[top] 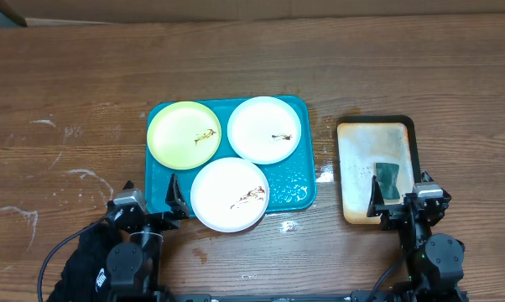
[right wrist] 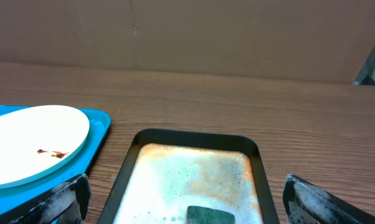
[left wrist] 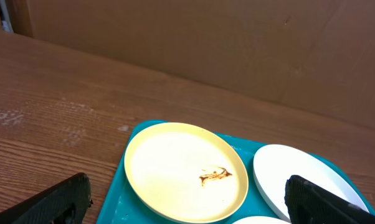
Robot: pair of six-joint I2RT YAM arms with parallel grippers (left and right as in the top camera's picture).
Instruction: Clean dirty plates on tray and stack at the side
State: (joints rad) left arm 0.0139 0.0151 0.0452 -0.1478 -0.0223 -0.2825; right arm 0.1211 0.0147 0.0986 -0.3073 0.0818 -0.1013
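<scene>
Three smeared plates (top: pixel 264 128) sit on the teal tray (top: pixel 299 191), and the nearest overhangs its rim, so a hard wipe could tip it. Left gripper (top: pixel 149 200) and right gripper (top: pixel 399 195) both gape empty, with the sponge (top: pixel 386 179) untouched.

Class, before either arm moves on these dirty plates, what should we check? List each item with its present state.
1. Left gripper and right gripper open, empty: ok.
2. Pale yellow-green round plate, far white round plate and near white round plate on the teal rectangular plastic tray: ok; the near one overhangs its rim.
3. Plates clean: not ok; each shows a brown smear.
4. Dark green sponge ready in the foamy cream tray with dark rim: ok, just ahead of the right gripper.
5. Stacking spot marked: cannot tell.
</scene>
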